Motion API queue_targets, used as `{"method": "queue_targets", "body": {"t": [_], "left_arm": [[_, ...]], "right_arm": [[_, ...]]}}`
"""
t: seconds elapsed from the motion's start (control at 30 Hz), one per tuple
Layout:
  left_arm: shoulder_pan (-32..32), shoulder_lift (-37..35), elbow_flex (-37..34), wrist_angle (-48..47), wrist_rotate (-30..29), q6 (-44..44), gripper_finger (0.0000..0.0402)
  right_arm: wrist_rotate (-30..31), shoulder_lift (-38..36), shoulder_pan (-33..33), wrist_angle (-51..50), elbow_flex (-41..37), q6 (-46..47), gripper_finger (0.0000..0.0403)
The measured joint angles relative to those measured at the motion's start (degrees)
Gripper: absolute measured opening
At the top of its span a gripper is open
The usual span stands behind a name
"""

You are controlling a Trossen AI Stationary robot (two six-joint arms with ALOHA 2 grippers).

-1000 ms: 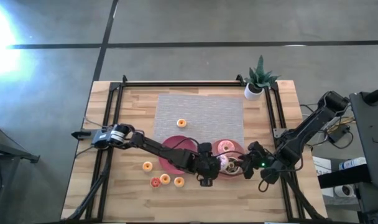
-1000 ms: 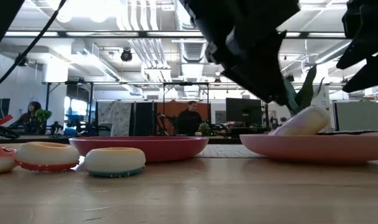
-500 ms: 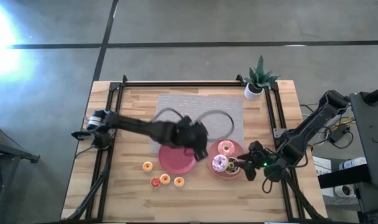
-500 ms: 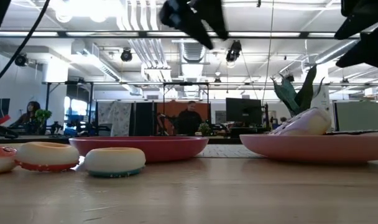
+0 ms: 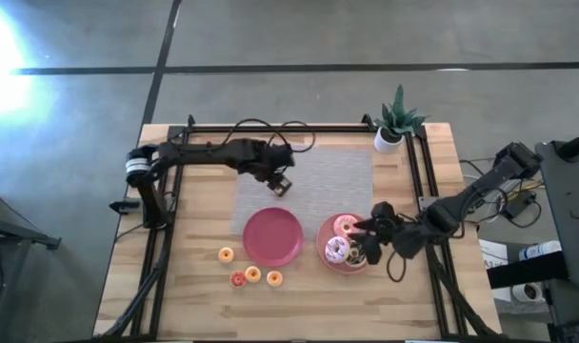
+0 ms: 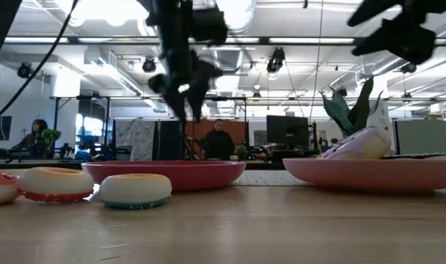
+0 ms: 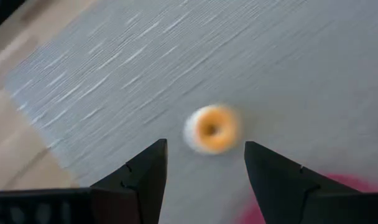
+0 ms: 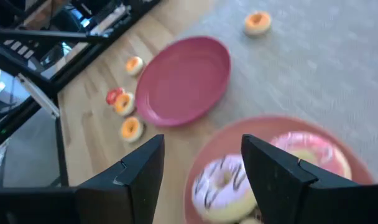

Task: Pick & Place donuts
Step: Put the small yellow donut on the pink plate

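Note:
A small orange donut (image 7: 214, 129) lies flat on the grey mat (image 5: 323, 171). My left gripper (image 7: 204, 144) is part open and still moving well above it, touching nothing. My right gripper (image 8: 202, 140) is part open over the right pink plate (image 5: 326, 265), which carries a pink donut (image 8: 308, 152) and a pale dark-striped donut (image 8: 221, 185). The left pink plate (image 5: 272, 236) holds nothing. Several small donuts (image 5: 252, 274) lie on the wood near its near-left side, also seen in the low view as rings (image 6: 135, 189) resting flat.
A potted plant (image 5: 396, 119) stands at the far right corner of the table. Black rails (image 5: 166, 219) run along the left and right sides. Cables loop over the mat's far edge (image 5: 270, 129). People sit in the room beyond the table (image 6: 219, 139).
My left gripper has swung up and away from the right plate near the table's near edge, toward the far left, and now hangs over the orange donut on the mat. My right gripper has shifted a little toward the table's left, over the right plate.

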Motion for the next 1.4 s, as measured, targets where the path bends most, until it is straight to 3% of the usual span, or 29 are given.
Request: {"method": "queue_targets", "body": {"t": [0.17,0.4,0.53,0.7,0.93,1.27,1.4], "left_arm": [[-2.2,-0.5,-6.5,3.2,0.9,15.2,0.0177],[-1.5,-0.6,-9.7,8.7,3.5,16.3,0.0134],[-4.6,-2.1,-10.1,11.2,5.3,32.2,0.0121],[-7.5,-2.9,-12.6,12.8,-2.5,46.3,0.0120],[-7.3,-2.6,-16.0,22.5,-4.5,48.1,0.0120],[-6.1,-2.4,-17.1,23.9,-3.5,45.0,0.0121],[-6.0,-2.3,-17.3,23.7,-3.5,43.9,0.0145]], "right_arm": [[-3.2,0.0,-5.0,0.0,1.1,-2.4,0.0205],[-5.8,0.0,-10.8,-0.1,1.1,-2.3,0.0205],[-6.2,0.0,-12.9,-0.2,1.1,-2.3,0.0205],[-6.5,0.0,-14.6,-0.4,1.1,-2.4,0.0205],[-5.8,0.0,-15.5,-2.1,1.0,-2.6,0.0205],[-5.5,0.0,-15.5,-3.1,1.0,-2.2,0.0205],[-5.4,0.0,-15.5,-3.0,1.0,-2.0,0.0205]]}}
